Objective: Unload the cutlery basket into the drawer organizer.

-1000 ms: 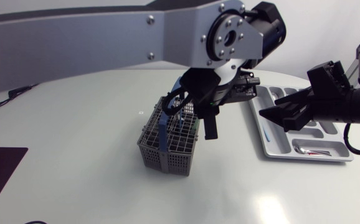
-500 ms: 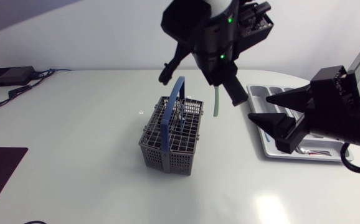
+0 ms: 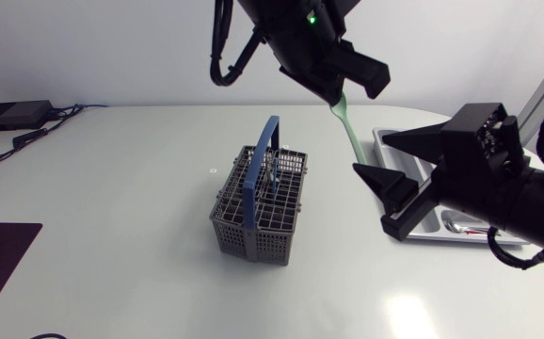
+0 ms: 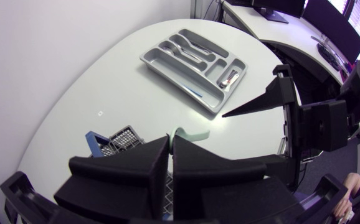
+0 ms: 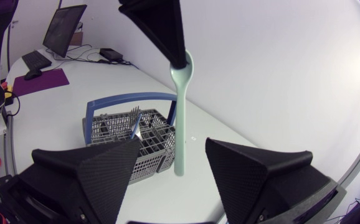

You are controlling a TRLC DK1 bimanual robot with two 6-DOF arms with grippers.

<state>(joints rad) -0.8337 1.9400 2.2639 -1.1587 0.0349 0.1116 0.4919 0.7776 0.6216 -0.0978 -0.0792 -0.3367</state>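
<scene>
One white table (image 3: 112, 207) w/ grey basket (image 3: 258, 212) mid, organizer (image 4: 167, 71) to R; my L gripper (image 4: 170, 140) pinches pale green spoon (image 5: 180, 124) up high, handle hanging btwn wide-open fingers of my R gripper (image 3: 370, 154), no contact.

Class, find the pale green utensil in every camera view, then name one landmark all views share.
Head view: pale green utensil hangs from the left end effector, right of the cutlery basket.
Left wrist view: its end peeks out past the shut left end effector.
Right wrist view: hanging ahead, between the open right end effector's fingers.
Shared landmark: the cutlery basket.
</scene>
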